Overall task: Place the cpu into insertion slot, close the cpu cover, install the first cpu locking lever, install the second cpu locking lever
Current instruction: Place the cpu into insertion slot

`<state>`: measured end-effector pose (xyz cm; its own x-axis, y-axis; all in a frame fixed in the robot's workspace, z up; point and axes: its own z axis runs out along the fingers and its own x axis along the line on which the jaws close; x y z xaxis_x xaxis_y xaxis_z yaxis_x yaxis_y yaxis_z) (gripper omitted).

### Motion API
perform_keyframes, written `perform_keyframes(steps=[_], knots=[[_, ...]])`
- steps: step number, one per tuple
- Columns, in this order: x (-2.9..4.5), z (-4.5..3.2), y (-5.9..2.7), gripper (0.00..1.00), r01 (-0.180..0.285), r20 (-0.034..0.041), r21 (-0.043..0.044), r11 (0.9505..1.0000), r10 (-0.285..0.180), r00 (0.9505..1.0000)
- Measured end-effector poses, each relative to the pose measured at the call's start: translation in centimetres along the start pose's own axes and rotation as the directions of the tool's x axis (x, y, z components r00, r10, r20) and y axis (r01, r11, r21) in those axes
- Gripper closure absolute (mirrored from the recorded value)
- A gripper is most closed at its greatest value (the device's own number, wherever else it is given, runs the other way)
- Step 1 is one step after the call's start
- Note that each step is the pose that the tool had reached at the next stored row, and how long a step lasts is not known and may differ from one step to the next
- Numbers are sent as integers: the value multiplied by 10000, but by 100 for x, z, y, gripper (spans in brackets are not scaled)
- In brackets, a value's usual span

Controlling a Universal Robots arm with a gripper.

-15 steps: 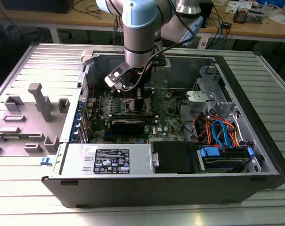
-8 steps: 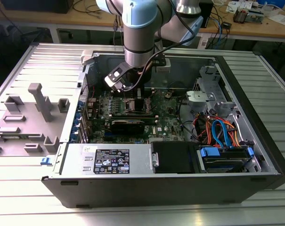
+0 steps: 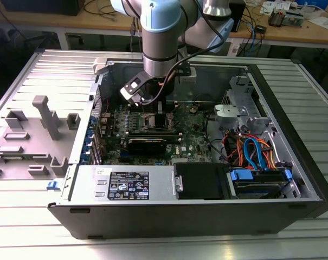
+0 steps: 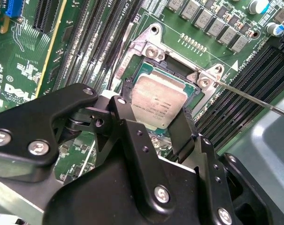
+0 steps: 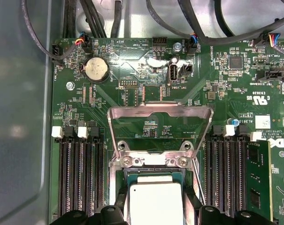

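Observation:
In both wrist views the cpu, a silver square chip, lies at the insertion slot on the green motherboard. My gripper reaches down into the open computer case. Its black fingers press against two opposite edges of the chip. I cannot tell whether the chip is fully seated. The cpu cover, a silver frame with a large window, stands swung open beyond the slot. A thin metal locking lever sticks out beside the socket, unlatched.
Long black memory slots flank the socket on both sides. A coin cell and cables lie beyond the cover. In the exterior view, a power supply and a drive cage with coloured cables fill the case.

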<state>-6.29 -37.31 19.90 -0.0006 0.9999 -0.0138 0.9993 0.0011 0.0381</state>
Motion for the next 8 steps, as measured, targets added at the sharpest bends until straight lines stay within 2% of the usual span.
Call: perform_keyframes(steps=[3, 8], knots=[[1, -8, 0, 45, -74, -39, 1, 10000, 74, 10000], [-1, -8, 0, 45, -75, -44, 1, 10000, 75, 10000]])
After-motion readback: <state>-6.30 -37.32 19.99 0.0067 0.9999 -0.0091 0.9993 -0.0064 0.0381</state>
